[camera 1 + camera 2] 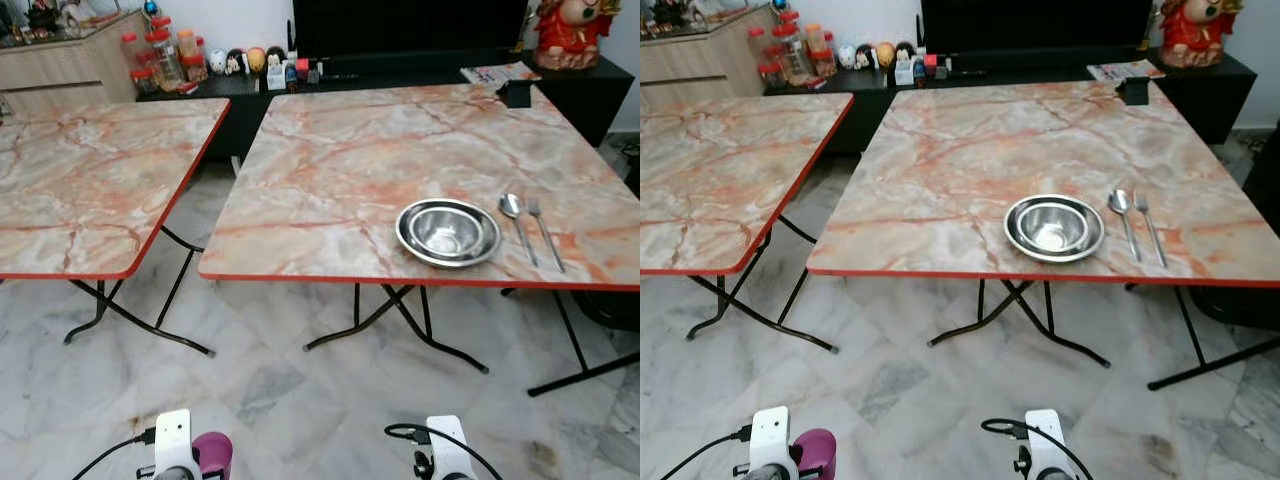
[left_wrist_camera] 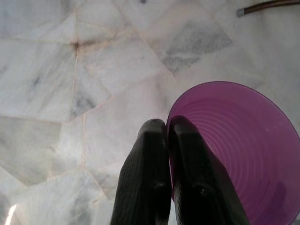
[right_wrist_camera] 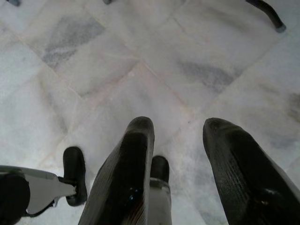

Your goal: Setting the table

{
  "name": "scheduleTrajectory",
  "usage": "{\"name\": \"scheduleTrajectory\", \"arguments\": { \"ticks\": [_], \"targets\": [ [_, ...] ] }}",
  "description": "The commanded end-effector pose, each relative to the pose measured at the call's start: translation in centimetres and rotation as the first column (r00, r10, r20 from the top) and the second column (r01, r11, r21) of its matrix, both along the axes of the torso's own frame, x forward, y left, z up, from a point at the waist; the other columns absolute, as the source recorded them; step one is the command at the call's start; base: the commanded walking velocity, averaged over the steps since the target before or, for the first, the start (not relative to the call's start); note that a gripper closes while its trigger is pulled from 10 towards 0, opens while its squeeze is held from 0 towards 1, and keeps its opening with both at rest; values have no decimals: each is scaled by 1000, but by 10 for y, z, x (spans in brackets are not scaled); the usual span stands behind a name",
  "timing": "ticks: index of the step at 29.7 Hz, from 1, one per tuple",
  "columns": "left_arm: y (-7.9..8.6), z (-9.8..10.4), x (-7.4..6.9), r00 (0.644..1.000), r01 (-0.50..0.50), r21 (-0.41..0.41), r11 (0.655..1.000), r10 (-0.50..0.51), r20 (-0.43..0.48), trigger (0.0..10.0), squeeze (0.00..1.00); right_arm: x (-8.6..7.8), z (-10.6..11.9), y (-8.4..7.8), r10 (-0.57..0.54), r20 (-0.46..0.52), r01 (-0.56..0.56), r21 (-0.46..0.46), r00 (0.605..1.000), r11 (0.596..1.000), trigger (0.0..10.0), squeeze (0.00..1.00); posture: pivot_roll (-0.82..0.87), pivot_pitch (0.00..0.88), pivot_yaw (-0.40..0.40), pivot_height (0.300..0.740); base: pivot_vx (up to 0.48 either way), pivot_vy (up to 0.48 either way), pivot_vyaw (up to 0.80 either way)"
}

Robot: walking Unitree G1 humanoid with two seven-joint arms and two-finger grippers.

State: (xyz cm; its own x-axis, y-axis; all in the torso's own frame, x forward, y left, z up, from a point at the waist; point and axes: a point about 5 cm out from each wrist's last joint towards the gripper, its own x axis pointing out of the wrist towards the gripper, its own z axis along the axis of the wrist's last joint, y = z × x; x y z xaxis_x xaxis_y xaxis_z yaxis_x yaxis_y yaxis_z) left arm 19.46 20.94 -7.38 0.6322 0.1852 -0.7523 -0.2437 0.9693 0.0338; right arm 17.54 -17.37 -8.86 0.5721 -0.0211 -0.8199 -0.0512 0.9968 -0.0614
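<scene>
My left gripper (image 2: 168, 129) pinches the purple cup's (image 2: 243, 154) rim; the steel bowl (image 1: 447, 232) sits at one o'clock. My right gripper (image 3: 180, 133) hangs spread, holding nothing.

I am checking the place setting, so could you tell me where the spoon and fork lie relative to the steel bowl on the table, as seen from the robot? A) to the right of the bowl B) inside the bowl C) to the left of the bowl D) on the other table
A: the spoon and fork lie side by side on the table just right of the steel bowl, apart from it.
</scene>
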Motion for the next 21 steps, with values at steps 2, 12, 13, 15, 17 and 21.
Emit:
{"name": "scheduleTrajectory", "arguments": {
  "ticks": [2, 12, 13, 15, 17, 21],
  "targets": [
    [6, 2, 2, 1000, -18, 8, 1000, 17, 9, 10000, 0, 4, 2, 3, 1, 13, -1, 3, 1000, 1000, 10000, 0, -167, 0, 78, 740, 362, 0, 0],
    [2, 1, 1, 1000, -3, -15, 1000, 3, 10, 10000, 0, 5, 2, 3, -2, 9, 2, 9, 1000, 1000, 10000, 0, -165, 0, 75, 740, 364, 0, -98],
    [1, 1, 2, 1000, 0, -22, 1000, 0, 15, 10000, 0, 5, 2, 3, -2, 9, 1, 9, 1000, 1000, 10000, 0, -165, 0, 75, 740, 247, 0, -519],
    [-1, 1, 1, 1000, -1, -35, 999, 2, 21, 10000, 0, 5, 2, 4, 9, 7, -9, 5, 1000, 1000, 10000, 0, -165, 0, 75, 740, 0, 0, 0],
    [-1, 1, 1, 1000, -1, -35, 999, 2, 21, 10000, 0, 5, 2, 4, 9, 7, -9, 5, 1000, 1000, 10000, 0, -165, 0, 75, 740, 0, 0, 0],
    [-2, 1, 3, 1000, -2, -41, 999, 4, 28, 10000, 0, 6, 2, 4, 13, 9, -13, 4, 1000, 1000, 10000, 0, -163, 0, 73, 740, 0, 0, 0]
  ]
}}
